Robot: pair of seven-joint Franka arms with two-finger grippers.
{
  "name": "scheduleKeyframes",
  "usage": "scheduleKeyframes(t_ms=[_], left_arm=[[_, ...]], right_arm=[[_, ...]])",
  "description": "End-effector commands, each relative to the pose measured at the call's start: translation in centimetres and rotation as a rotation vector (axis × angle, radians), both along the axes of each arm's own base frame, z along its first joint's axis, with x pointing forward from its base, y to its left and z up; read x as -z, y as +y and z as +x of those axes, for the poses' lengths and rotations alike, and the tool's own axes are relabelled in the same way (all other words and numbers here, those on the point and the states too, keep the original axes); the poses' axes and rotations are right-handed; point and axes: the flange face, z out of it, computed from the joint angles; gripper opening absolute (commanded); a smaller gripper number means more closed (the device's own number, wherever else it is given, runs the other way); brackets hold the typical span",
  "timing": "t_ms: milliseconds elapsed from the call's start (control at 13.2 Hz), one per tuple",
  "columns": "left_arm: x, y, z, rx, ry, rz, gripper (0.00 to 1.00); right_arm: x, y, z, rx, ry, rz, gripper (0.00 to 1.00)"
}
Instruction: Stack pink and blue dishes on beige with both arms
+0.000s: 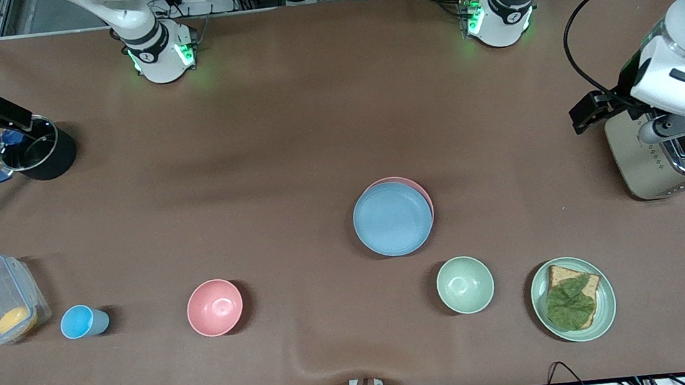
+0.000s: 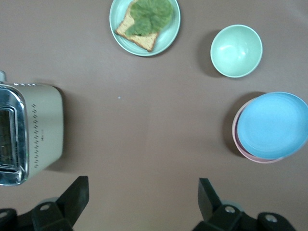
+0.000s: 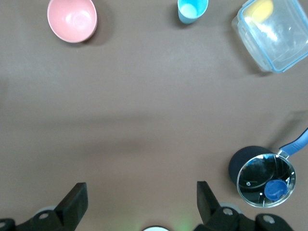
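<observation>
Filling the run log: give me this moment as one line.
stack: blue plate on pink plate, beige not visible | left gripper: open, over table beside toaster | right gripper: open, beside saucepan

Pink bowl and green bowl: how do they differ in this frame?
The pink bowl is pale pink; the green bowl is pale green. The pink bowl sits toward the right arm's end of the table, beside the blue cup; the green bowl sits toward the left arm's end, beside the sandwich plate. Both are upright, empty and look alike in size.
</observation>
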Motion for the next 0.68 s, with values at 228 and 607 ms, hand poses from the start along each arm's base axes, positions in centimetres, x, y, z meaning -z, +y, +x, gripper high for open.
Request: scheduleKeyframes(t_ms=[228,607], left_arm=[[-1.2,1.9,-0.7,0.033,0.001,-0.038,1.0],[-1.3,3.3,-0.8,0.064,0.0,-0.039,1.0]], right_arm=[[-0.7,0.3,0.9,0.011,-0.049,-0.023,1.0],[-0.7,-0.3,1.3,0.025,-0.048,-0.007,1.0]])
